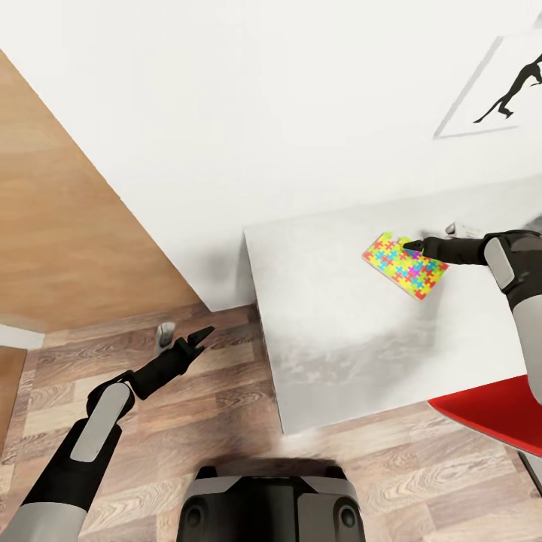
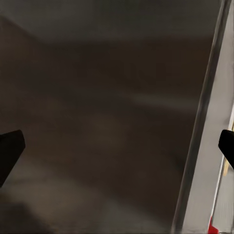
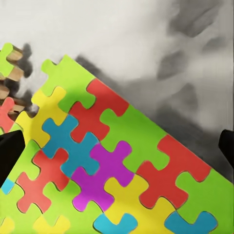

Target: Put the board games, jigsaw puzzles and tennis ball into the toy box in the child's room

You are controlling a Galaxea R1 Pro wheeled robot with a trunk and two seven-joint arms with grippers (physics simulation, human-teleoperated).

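Head view shows the table (image 1: 331, 331), light grey, with one jigsaw puzzle (image 1: 403, 266) lying flat on it near the wall. My right claw (image 1: 410, 245) hovers spread over its far edge; my left claw (image 1: 205, 334) hangs spread above the floor. A thin sheet may slide away instead of lifting.

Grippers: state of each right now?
Left gripper: open, empty, over the floor.
Right gripper: open, jaws spread over the jigsaw puzzle on the table, not gripping it.

Bright even head view, dim blurred left wrist view
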